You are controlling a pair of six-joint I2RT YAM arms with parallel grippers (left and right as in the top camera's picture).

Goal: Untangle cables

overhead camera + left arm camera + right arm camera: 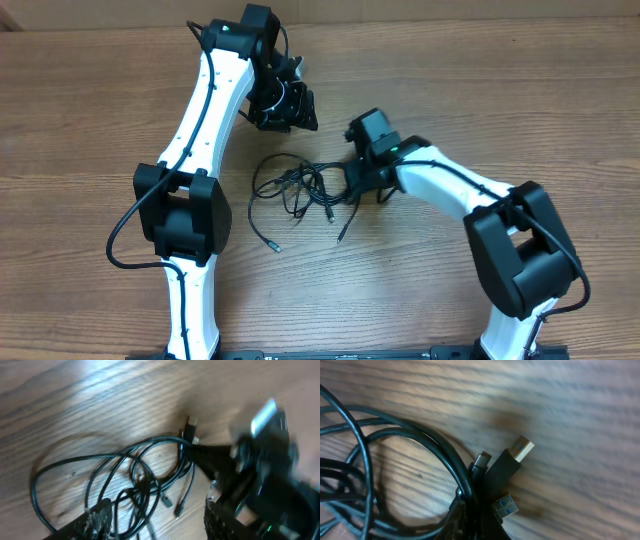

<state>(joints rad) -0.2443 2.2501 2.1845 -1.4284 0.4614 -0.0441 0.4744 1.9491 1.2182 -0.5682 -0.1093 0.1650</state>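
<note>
Right gripper: clamped tight on the cables, pinching the edge of the tangle nearest its own arm. Had several strands bunched at the jaws, with two blue-tongued USB plugs and one smaller plug poking out just past the pinch. Couldn't tell from any view how many strands were actually caught and how many just lay alongside.

Left gripper: stood partly spread and empty, hovering over the surface, loops showing between and beyond its fingers. Wasn't touching the cables as far as its wrist view showed. Blurred view, so low confidence.

Key geometry, tangle: ran with its long axis straight out from the right gripper's tip, away from it and across below the left gripper. Carried the widest loop at the end far from the right gripper. Trailed its loose ends off sideways from that axis, toward the arm bases. Sat nearer the left gripper than the right at that far loop.

Judged the next move as a pull-apart along that axis: right end held as anchor, left dropped onto the far loop. Flagged one risk: mid-bundle crossings cinching tighter instead of opening, if both grips landed on the same strands.
</note>
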